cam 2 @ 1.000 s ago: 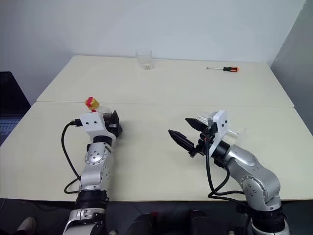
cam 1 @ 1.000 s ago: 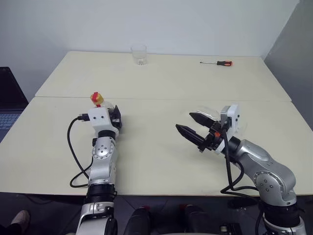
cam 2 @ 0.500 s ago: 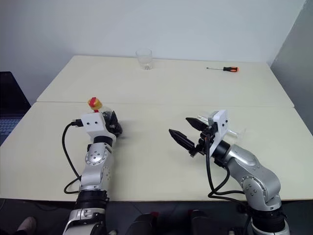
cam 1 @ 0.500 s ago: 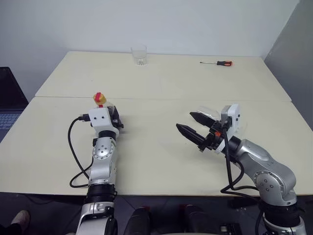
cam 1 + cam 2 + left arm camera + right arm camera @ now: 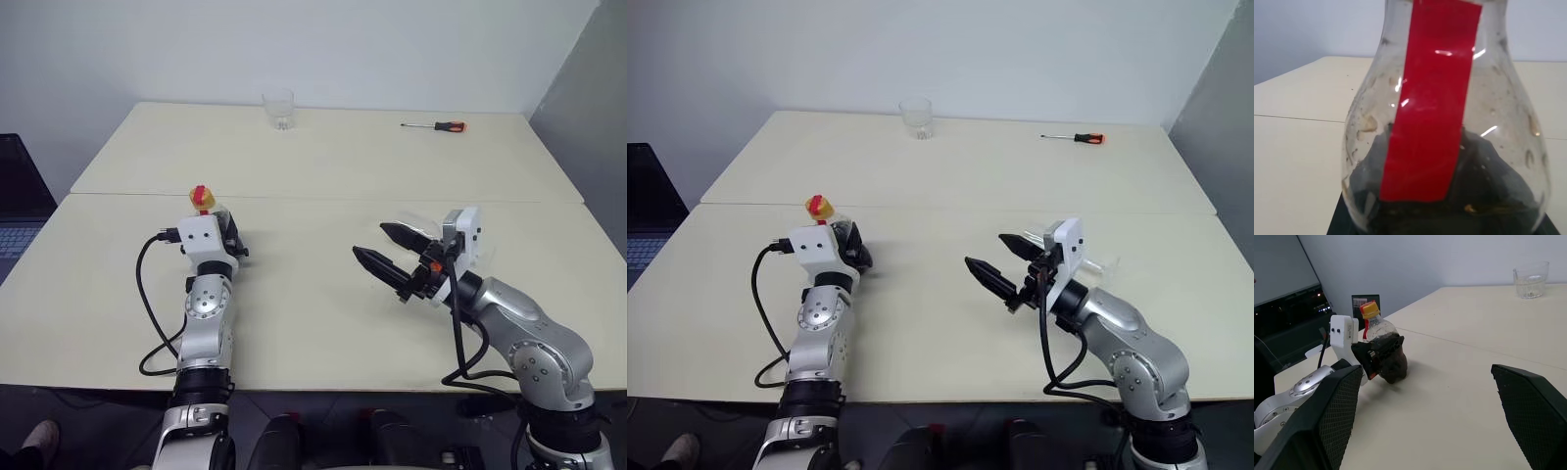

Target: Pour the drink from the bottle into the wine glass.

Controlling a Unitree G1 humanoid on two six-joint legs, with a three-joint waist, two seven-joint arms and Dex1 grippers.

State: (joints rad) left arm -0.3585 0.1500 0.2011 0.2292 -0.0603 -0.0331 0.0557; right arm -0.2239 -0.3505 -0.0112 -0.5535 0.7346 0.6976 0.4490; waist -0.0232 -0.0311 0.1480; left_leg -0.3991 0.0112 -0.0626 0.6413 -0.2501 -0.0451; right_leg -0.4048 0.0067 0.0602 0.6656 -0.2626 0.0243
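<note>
With the left gripper (image 5: 1382,358) clamped on the small squat clear plastic bottle (image 5: 1379,338) of dark drink (image 5: 1469,196) at the table's near left, and the right gripper (image 5: 392,253) spread empty, lift it straight and upright.

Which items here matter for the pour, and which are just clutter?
For the job: bottle, gripped by the left gripper; drink inside it; wine glass, partly hidden behind the open right gripper.
Lying about: tumbler; screwdriver; laptop.
</note>
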